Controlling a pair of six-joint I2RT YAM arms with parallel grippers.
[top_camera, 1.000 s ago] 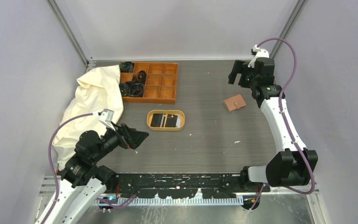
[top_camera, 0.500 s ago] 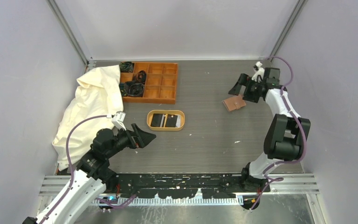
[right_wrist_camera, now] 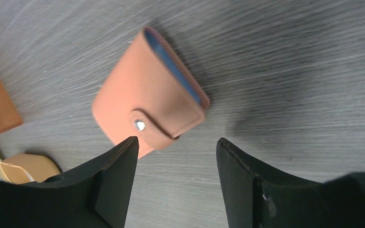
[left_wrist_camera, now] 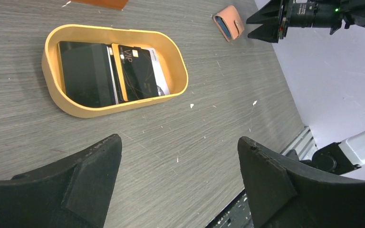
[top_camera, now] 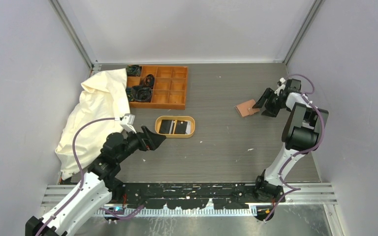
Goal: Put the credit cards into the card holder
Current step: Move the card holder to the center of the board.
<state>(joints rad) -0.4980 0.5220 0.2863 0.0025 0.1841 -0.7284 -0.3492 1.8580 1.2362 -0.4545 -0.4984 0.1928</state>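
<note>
Two black credit cards (left_wrist_camera: 106, 72) and a pale one under them lie in the oval wooden tray (top_camera: 175, 134) at mid-table. My left gripper (top_camera: 152, 140) hovers just near-left of the tray, open and empty, its fingers (left_wrist_camera: 81, 175) spread wide. The card holder (right_wrist_camera: 149, 110), a snapped-shut reddish-brown leather wallet, lies flat at the right (top_camera: 247, 107). My right gripper (top_camera: 266, 104) sits low just right of it, open with bare table between the fingers (right_wrist_camera: 116, 178); the wallet's near corner lies just ahead of the left fingertip.
An orange compartment box (top_camera: 158, 86) with dark cables stands at the back left. A cream cloth (top_camera: 96, 110) is heaped along the left side. The enclosure wall stands close behind the right arm.
The right arm dropped from the back corner down to the table beside the card holder, its jaws narrowing. The left arm stretched forward toward the tray.
</note>
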